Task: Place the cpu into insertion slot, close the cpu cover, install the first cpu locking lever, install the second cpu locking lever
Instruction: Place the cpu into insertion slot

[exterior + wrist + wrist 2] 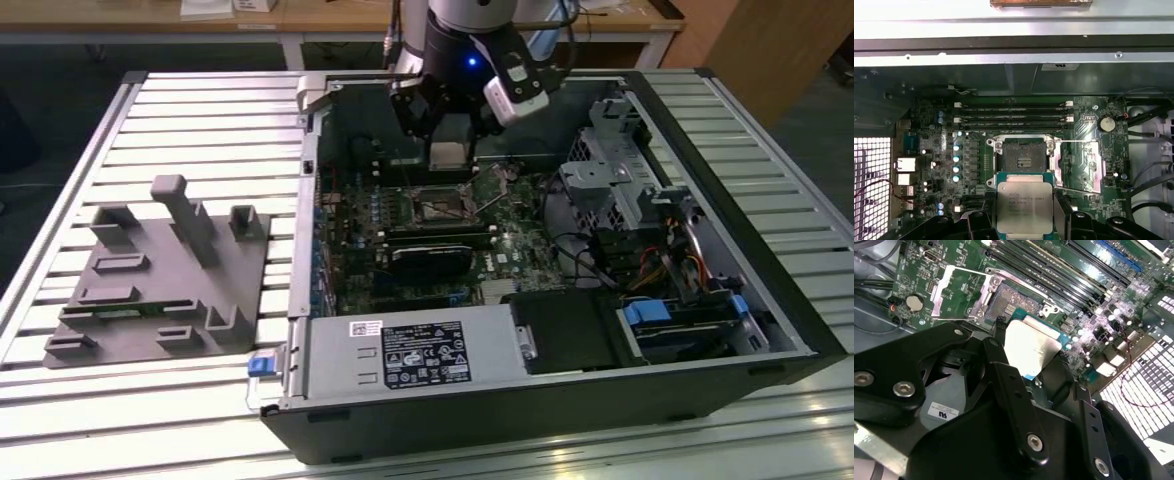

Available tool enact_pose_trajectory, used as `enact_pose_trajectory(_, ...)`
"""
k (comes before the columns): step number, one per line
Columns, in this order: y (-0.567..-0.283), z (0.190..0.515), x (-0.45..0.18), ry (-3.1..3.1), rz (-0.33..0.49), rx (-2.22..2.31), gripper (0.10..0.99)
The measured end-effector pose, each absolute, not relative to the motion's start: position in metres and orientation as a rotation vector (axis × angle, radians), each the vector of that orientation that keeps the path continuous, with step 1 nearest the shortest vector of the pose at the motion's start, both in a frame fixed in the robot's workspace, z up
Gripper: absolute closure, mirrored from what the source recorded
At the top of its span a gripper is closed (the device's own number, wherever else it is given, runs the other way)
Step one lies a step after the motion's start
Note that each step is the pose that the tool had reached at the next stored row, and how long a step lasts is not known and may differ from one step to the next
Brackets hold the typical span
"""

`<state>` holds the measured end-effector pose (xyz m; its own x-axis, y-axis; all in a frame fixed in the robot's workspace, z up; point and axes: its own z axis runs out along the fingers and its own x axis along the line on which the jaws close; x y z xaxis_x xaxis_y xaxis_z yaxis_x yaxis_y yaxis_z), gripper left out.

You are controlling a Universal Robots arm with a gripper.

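Note:
My gripper (451, 140) is shut on the cpu (450, 154), a pale silvery square chip. It hangs above the motherboard (350, 215) inside the open computer case, toward the case's far wall. In the first wrist view the cpu (1024, 207) sits between my black fingers (985, 222), just short of the insertion slot (1023, 160), whose dark centre is bare. The cpu cover (1077, 165) lies flipped open beside the slot. A thin locking lever (1076, 141) runs along the cover's edge. In the second wrist view the cpu (1031, 347) is apart from the slot (1010, 302) and the cover (956, 292).
Long black memory modules (1014, 114) lie just beyond the slot. A black card (430, 252), the power supply (400, 350) and a drive cage with cables (627, 190) crowd the case. A grey fixture block (160, 270) stands on the slatted table at the exterior view's left.

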<state>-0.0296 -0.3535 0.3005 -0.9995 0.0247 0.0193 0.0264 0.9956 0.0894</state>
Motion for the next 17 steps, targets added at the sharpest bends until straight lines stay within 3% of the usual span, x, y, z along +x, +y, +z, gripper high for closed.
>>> enact_pose_trajectory(17,-0.352,0.275,-0.029,-3.12,-0.14,-0.04,0.549)
